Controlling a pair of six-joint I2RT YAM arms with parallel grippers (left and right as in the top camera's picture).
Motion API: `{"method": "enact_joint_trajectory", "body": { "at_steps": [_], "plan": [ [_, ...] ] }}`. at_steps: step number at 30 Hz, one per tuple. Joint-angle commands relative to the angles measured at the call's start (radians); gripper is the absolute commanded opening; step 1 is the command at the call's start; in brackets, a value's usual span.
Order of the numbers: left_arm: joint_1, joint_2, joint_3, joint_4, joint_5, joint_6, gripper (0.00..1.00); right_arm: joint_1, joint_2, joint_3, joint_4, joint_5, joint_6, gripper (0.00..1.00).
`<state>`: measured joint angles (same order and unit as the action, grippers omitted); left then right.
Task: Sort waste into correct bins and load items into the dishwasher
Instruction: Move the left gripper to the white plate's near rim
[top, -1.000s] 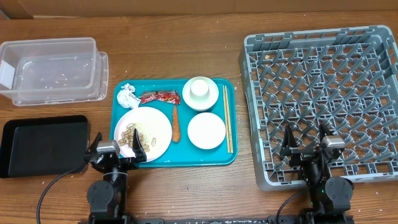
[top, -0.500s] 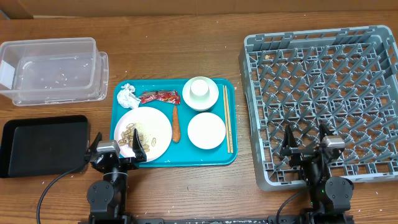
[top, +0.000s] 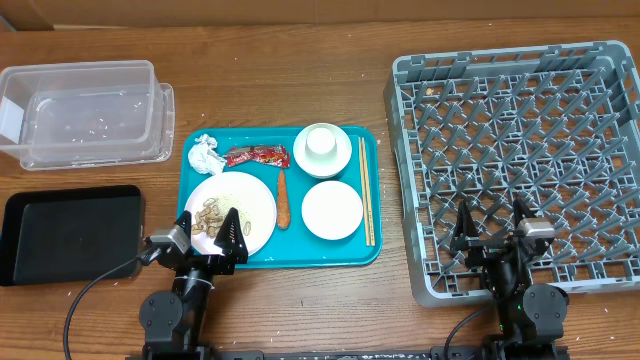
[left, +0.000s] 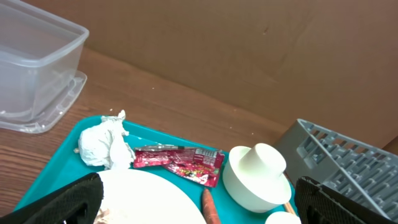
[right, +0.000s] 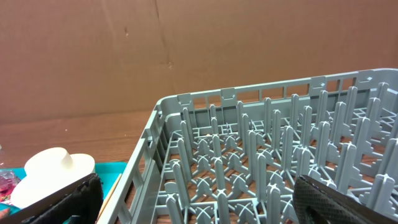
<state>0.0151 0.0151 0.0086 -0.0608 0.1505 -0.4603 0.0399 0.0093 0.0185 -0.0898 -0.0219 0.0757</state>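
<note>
On the teal tray, a crumpled white tissue (top: 205, 153), red wrapper (top: 257, 156) and orange carrot (top: 282, 198) lie by the large plate (top: 252, 205), which holds beige shells (top: 213, 214). A small white cup (top: 321, 143) sits in the bowl (top: 338, 155). The smaller white plate (top: 332, 210) and chopsticks (top: 366, 195) lie to the right. My left gripper (top: 209, 232) is open and empty over the plate's near edge. The left wrist view shows the tissue (left: 102, 144), wrapper (left: 180, 163), bowl (left: 255, 180) and carrot (left: 208, 208). My right gripper (top: 492, 232) is open and empty over the grey rack's (top: 530, 150) near edge.
The clear tub (top: 85, 112) stands at the back left, with the black tray (top: 65, 235) in front of it. The teal tray (top: 300, 255) lies between the bins and the rack. The rack's upright pegs (right: 261, 143) fill the right wrist view.
My left gripper has moved slightly right, still over the teal tray's near-left edge and the large plate. The right arm has not moved.
</note>
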Motion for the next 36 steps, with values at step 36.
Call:
{"method": "enact_joint_trajectory", "body": {
  "at_steps": [36],
  "plan": [
    [-0.004, 0.957, 1.146, -0.919, 0.453, 0.297, 1.0, -0.002, -0.006, -0.01, 0.006, 0.005, 0.002, 1.0]
  ]
}}
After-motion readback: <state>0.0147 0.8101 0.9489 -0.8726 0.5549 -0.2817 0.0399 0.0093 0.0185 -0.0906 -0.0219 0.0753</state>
